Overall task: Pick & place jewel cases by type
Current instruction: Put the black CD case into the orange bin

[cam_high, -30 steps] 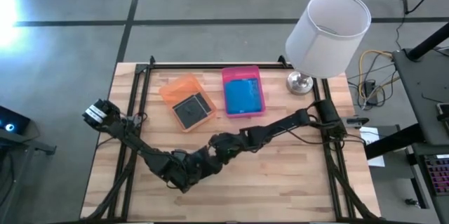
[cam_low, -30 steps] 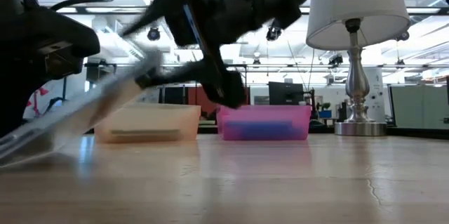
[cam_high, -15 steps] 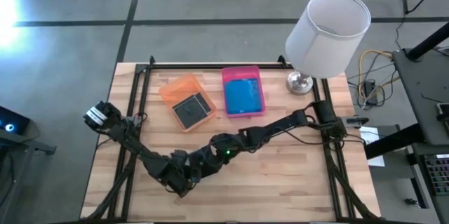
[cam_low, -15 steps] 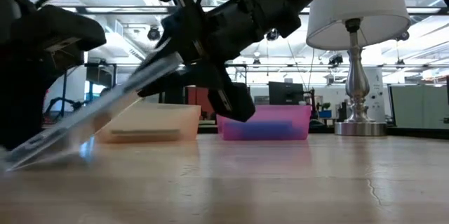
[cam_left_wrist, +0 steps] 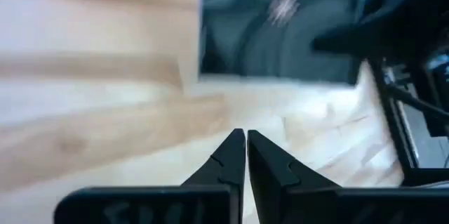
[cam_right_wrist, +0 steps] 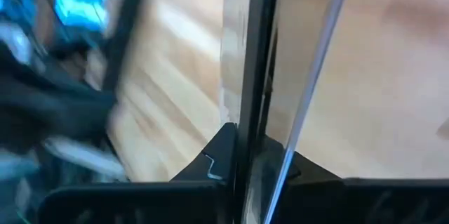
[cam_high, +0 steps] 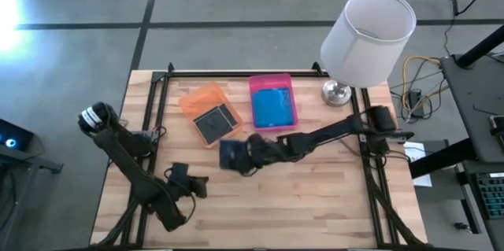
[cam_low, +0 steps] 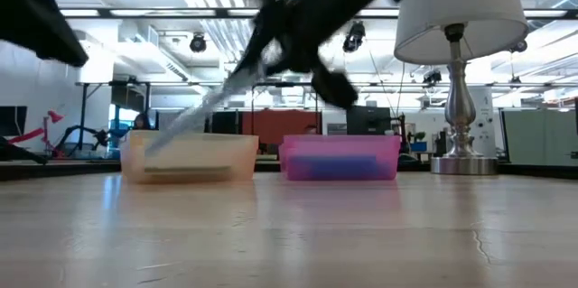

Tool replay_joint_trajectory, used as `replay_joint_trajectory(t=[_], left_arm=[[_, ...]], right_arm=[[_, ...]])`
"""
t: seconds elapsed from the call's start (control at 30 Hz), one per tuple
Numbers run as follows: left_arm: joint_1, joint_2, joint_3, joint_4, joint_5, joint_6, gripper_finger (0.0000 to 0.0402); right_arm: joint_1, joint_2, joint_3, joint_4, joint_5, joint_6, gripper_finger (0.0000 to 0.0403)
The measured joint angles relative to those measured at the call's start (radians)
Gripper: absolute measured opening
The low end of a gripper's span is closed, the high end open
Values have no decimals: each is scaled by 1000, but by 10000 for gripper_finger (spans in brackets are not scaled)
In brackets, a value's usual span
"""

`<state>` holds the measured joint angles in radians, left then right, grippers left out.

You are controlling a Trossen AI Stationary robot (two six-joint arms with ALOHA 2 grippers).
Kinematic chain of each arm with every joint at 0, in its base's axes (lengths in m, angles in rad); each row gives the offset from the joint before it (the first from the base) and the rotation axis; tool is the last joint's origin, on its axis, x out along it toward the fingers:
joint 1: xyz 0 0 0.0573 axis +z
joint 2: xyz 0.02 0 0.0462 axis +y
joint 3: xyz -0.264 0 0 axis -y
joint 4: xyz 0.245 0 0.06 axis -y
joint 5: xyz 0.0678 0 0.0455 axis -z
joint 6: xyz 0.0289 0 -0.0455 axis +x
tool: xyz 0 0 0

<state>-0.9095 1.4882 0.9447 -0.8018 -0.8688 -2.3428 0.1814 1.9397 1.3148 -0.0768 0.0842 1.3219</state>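
Observation:
A dark grey jewel case (cam_high: pixel 228 155) hangs tilted in my shut right gripper (cam_high: pixel 241 154), just near of the orange tray (cam_high: pixel 206 100). The low view shows the case (cam_low: pixel 203 112) slanting in the air, its lower end toward the orange tray (cam_low: pixel 190 157). Another dark case (cam_high: pixel 215 122) lies flat in the orange tray. Blue cases (cam_high: pixel 273 108) lie in the pink tray (cam_high: pixel 272 82). My left gripper (cam_high: pixel 202 181) is shut and empty near the table's front left; its wrist view (cam_left_wrist: pixel 245 147) sees the held case (cam_left_wrist: pixel 280 34) ahead. My right gripper pinches the dark case between its two fingers (cam_right_wrist: pixel 219 155) at one edge (cam_right_wrist: pixel 251 104); the wrist view looks along the case edge-on. The arm comes from the table's right. The case (cam_low: pixel 163 139) is lifted clear of the table and slopes down away from the fingers.
A lamp with a white shade (cam_high: pixel 368 27) and a metal foot (cam_high: pixel 336 92) stands at the table's far right. A black frame rail (cam_high: pixel 236 73) runs round the table. Bare wood (cam_high: pixel 315 196) lies at the front right.
My right gripper has gone toward the far edge with the dark case, which now hangs tilted near the orange tray. My left gripper has gone up.

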Motion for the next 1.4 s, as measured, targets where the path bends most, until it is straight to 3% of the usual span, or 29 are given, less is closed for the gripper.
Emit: replay_joint_trajectory(t=[0.2,0.43,0.6,0.7,0.8,1.0,1.17,1.4], left_arm=[[2,-142,0,-79,-219,138,0],[14,-352,0,-125,-387,349,0],[14,-508,0,-124,-479,523,0],[14,-575,0,-121,-503,623,0],[14,-619,0,-119,-519,689,0],[14,-645,0,-117,-517,753,0],[13,-643,0,-118,-504,782,0],[13,-645,0,-125,-504,803,0]], right_arm=[[-14,-137,-22,19,308,138,22],[-97,-39,-17,312,335,313,22],[-126,86,73,314,354,410,24],[-142,169,175,311,355,372,31],[-164,247,306,200,334,307,45],[-184,365,533,-47,320,331,84],[-184,428,675,-123,153,249,119],[-184,445,812,-519,33,102,176]])
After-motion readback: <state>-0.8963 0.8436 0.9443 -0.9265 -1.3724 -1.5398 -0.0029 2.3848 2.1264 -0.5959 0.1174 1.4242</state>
